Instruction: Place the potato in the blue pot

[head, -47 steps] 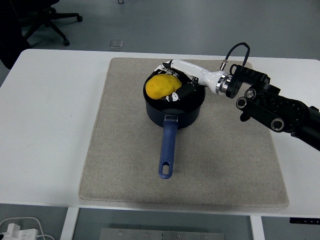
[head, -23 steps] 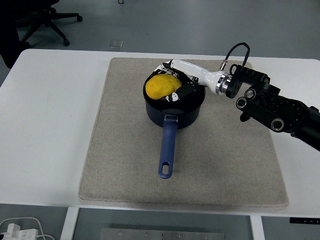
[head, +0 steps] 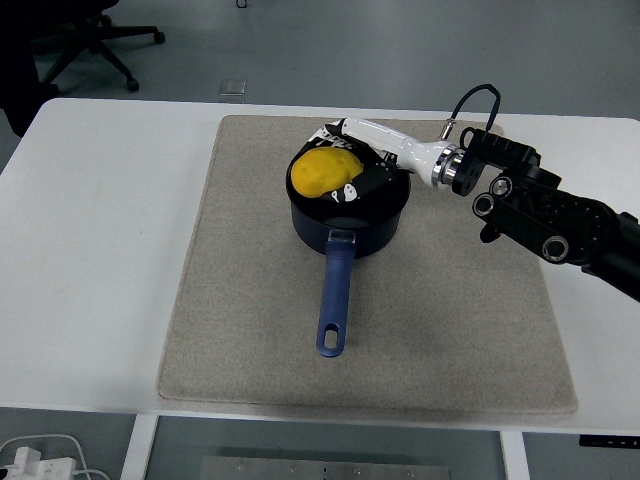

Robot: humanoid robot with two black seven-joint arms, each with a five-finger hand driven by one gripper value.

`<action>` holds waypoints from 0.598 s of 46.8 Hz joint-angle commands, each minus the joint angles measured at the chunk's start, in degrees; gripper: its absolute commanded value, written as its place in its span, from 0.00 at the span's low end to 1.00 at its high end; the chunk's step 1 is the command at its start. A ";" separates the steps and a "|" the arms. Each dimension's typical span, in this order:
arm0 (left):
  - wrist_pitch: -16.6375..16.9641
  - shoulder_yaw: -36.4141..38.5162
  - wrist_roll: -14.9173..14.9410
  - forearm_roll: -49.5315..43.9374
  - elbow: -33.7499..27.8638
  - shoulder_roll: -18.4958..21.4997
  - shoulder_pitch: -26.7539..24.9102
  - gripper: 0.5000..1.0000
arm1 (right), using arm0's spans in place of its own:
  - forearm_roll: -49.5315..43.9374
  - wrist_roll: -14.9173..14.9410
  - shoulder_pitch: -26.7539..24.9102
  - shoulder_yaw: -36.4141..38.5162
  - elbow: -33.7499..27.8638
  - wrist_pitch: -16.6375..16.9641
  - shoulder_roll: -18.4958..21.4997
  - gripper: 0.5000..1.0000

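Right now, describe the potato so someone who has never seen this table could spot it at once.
On the white table lies a beige mat, and toward its far middle stands a blue pot whose long handle points at the near edge. The potato sits at the pot's mouth, in the right robot hand. It is the only yellow, rounded thing there.

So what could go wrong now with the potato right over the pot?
The right hand holds the potato at the top of the blue pot, and it looks to sit toward the pot's left rim. If the fingers let go too soon, it might tip out onto the mat. Pulling the hand out could also catch the rim and shove the pot, swinging its handle.
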 commanded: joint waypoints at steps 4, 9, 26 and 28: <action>0.05 0.01 0.00 0.01 0.00 0.00 -0.02 0.99 | 0.02 0.00 -0.09 0.23 0.00 -0.17 0.01 0.65; 0.05 0.01 0.00 0.01 0.00 0.00 -0.02 0.99 | 0.02 0.00 -0.09 0.23 0.00 -0.17 -0.17 0.68; 0.05 0.01 0.00 0.01 0.00 0.00 0.06 0.99 | 0.02 0.00 -0.09 0.58 0.09 -0.17 -0.43 0.72; 0.05 0.01 0.00 0.01 0.00 0.00 -0.02 0.99 | 0.02 0.00 -0.09 0.58 0.09 -0.17 -0.43 0.72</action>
